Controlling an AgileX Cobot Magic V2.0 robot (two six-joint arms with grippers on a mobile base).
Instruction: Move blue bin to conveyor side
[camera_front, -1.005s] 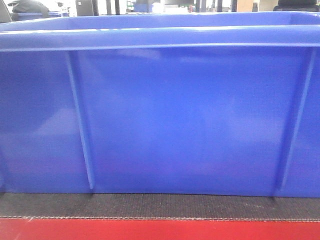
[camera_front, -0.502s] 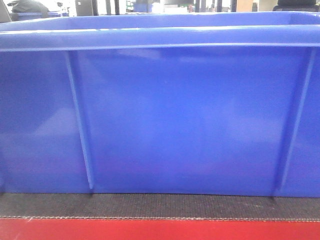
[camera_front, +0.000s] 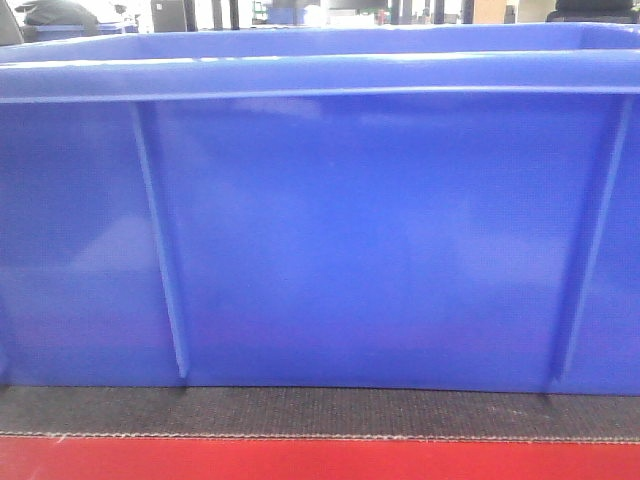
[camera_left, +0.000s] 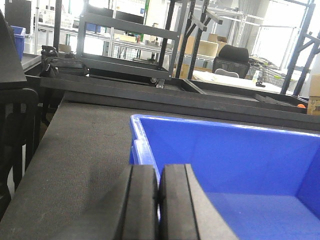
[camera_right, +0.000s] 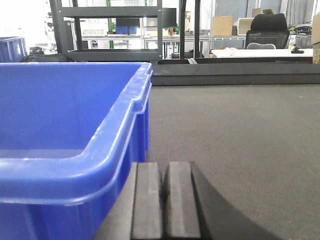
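Honestly, both pincers are pinched closed on nothing, sitting just outside the blue bin (camera_front: 380, 230).

From my remote seat, the left gripper (camera_left: 159, 200) is beside the bin's left corner and the right gripper (camera_right: 164, 200) beside its right corner, neither holding the rim. The bin rests on the black belt (camera_front: 320, 412), right up near the red border strip (camera_front: 320, 460). My worry: pushing with closed fingers on glossy walls could slip or twist it over the edge. Farther back, a black shelving frame (camera_left: 130, 45) and an office chair (camera_right: 270, 30) stand well clear.
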